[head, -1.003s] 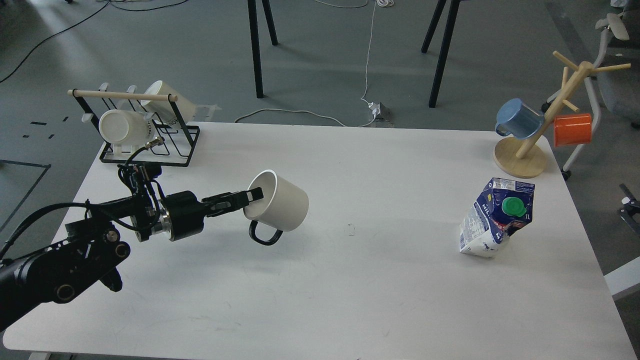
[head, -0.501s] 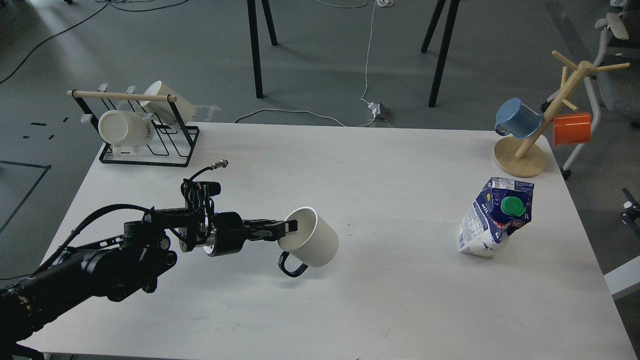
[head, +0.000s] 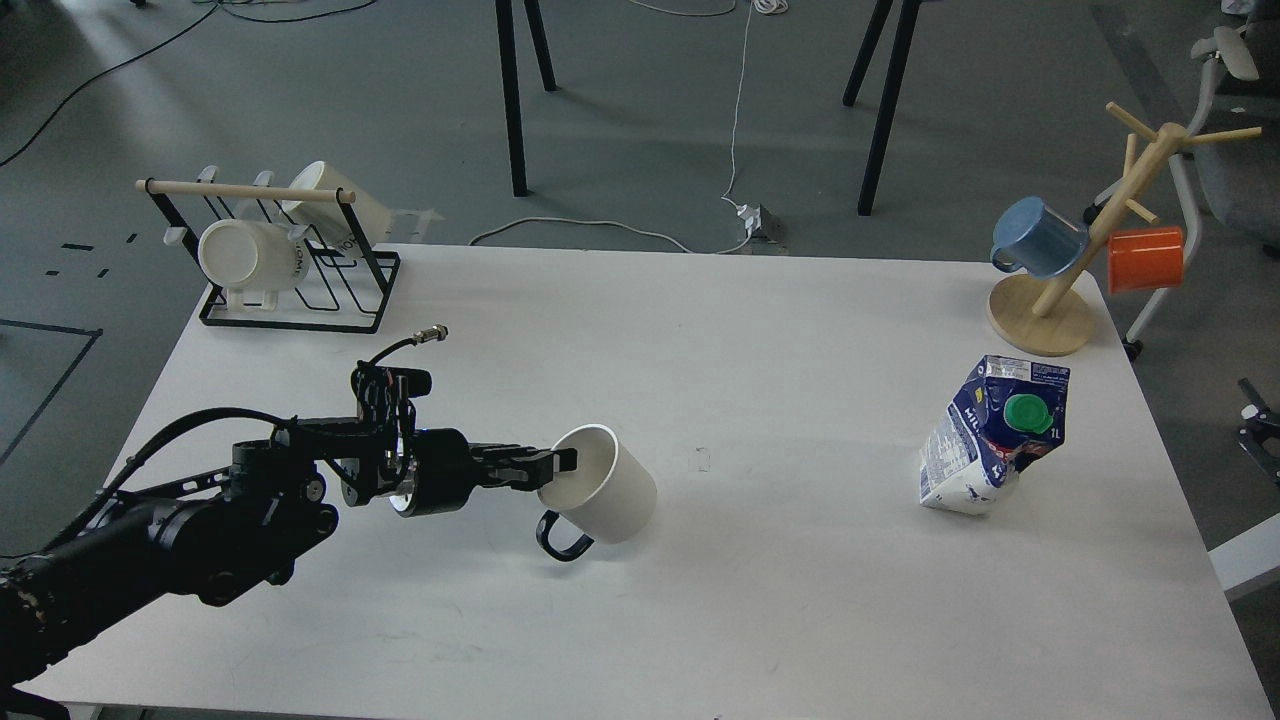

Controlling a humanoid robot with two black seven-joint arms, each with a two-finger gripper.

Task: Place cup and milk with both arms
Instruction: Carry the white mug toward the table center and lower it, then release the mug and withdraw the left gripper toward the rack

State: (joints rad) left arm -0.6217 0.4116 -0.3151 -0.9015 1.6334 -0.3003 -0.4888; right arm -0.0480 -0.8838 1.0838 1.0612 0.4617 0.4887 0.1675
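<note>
Gripping rim | left end effector (head: 556, 464) | white cup (head: 605, 498) tilted, handle down

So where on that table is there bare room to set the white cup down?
The widest bare stretch lies between the white cup in the left gripper and the milk carton, and along the table's near edge. The far left corner is crowded by the black rack, the far right by the mug tree.

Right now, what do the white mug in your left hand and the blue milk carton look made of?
White mug with black handle: probably enamelled metal or ceramic, smooth with a thin rim. Blue milk carton: printed coated paperboard, creased and dented, with a green plastic cap.
</note>
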